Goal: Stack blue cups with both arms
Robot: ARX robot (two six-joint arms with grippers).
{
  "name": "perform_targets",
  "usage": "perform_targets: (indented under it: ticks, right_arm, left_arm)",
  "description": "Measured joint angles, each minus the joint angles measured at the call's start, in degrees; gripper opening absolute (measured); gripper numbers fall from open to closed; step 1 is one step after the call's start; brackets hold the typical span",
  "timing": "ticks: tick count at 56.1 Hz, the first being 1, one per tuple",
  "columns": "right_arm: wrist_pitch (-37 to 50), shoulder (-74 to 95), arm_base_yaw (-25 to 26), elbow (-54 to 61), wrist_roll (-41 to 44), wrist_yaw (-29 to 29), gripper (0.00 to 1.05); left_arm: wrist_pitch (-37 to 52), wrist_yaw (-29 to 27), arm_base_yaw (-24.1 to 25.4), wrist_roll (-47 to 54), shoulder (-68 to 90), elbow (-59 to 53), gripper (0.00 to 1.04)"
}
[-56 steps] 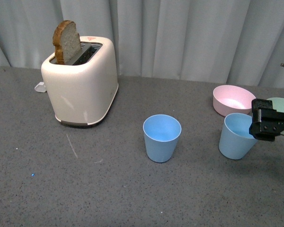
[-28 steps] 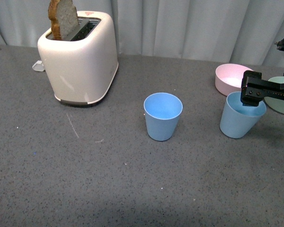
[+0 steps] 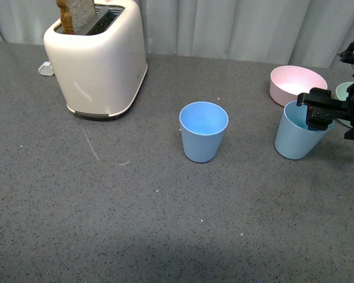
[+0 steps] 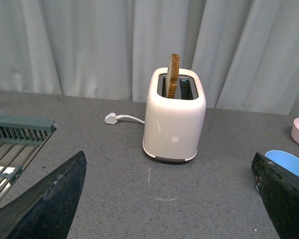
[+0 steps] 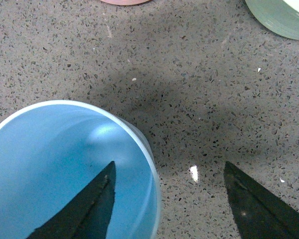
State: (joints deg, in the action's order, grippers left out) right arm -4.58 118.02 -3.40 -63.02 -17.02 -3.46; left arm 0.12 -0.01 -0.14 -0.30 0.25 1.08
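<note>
Right gripper [image 3: 318,116] now sits lower, jaws spread astride the rim of the blue cup [image 3: 292,144] beside the pink bowl [image 3: 295,82]. Closing would secure it for stacking. Left gripper [image 4: 168,155]: spread, empty.

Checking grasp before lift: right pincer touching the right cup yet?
Apart. Right wrist view: pincer open, fingers straddle the right cup wall, gaps both sides.

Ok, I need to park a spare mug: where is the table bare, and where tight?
Bare: the whole near side of the table, in front of the toaster, middle cup and right cup; also the gap between those cups. Tight: far right, where right gripper, pink bowl and green bowl crowd that cup.
</note>
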Motion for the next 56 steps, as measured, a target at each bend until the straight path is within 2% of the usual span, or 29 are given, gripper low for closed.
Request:
perform_targets:
  ticks: [4, 20, 38, 56]
  right_arm:
    - [-0.07, 0.17, 0.13, -0.33, -0.20, 0.04, 0.42]
    - [-0.81, 0.07, 0.24, -0.79, -0.20, 0.72, 0.01]
    - [-1.95, -0.61, 0.44, -1.11, -0.35, 1.86, 0.01]
    - [-3.50, -9.44, -3.69, -2.29, -2.14, 11.15, 0.01]
  left_arm:
    - [0.00, 0.00, 0.00, 0.00, 0.00, 0.00, 0.98]
    - [0.00, 0.00, 0.00, 0.00, 0.00, 0.00, 0.98]
    - [0.00, 0.00, 0.00, 0.00, -0.02, 0.00, 0.98]
    - [0.00, 0.00, 0.00, 0.00, -0.02, 0.00, 0.98]
